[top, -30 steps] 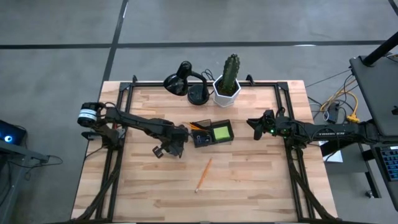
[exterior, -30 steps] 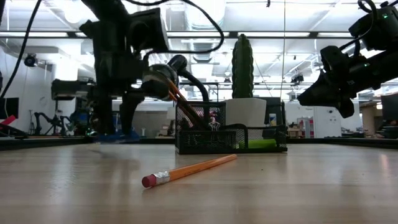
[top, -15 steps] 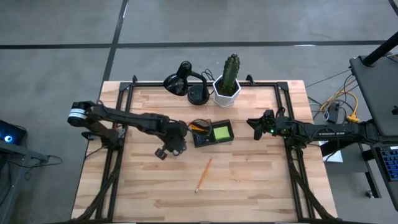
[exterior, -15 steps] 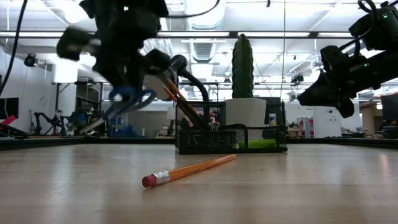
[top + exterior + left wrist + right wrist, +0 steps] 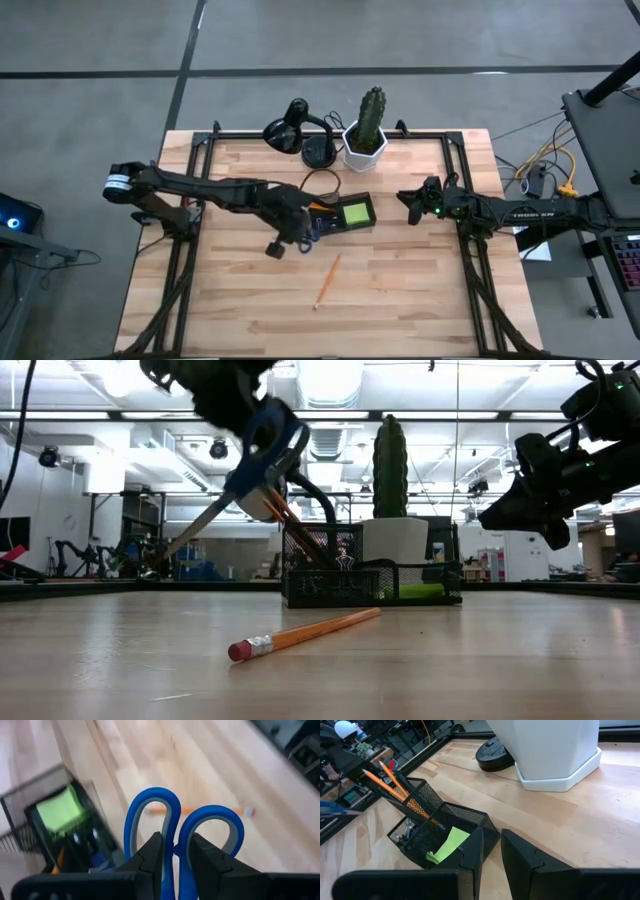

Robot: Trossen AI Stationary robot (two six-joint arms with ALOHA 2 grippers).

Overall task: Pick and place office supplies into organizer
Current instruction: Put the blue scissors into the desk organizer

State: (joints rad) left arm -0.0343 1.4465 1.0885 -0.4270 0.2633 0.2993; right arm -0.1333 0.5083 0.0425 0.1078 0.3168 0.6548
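My left gripper [image 5: 303, 228] hangs above the table just left of the organizer [image 5: 340, 213], shut on the blue-handled scissors [image 5: 262, 445]. The organizer is a black mesh tray that holds orange pencils [image 5: 395, 787] leaning in its left compartment and a lime-green sticky pad [image 5: 355, 212]. One loose orange pencil [image 5: 327, 280] lies flat on the table nearer the front edge. My right gripper [image 5: 408, 205] waits to the right of the organizer, its fingers [image 5: 470, 855] nearly together with nothing between them. My left gripper pinches the scissors between its two fingers at the neck of the handles [image 5: 172, 840], just below the two blue loops [image 5: 150, 810], which stick out past the fingertips. It slants down from the table's left. The scissors hang clear, handles up, blades [image 5: 200, 525] slanting down to the left.
A black desk lamp [image 5: 295, 130] and a cactus in a white pot [image 5: 366, 140] stand behind the organizer at the far edge. Black frame rails [image 5: 190, 250] run along the table's left and right sides. Bare wood lies around the loose pencil.
My left gripper has risen from the table with the scissors and shifted right toward the organizer, rolling its wrist. The scissors, held low near the wood a second ago, now hang clear and tilted, handles up and blades slanting down.
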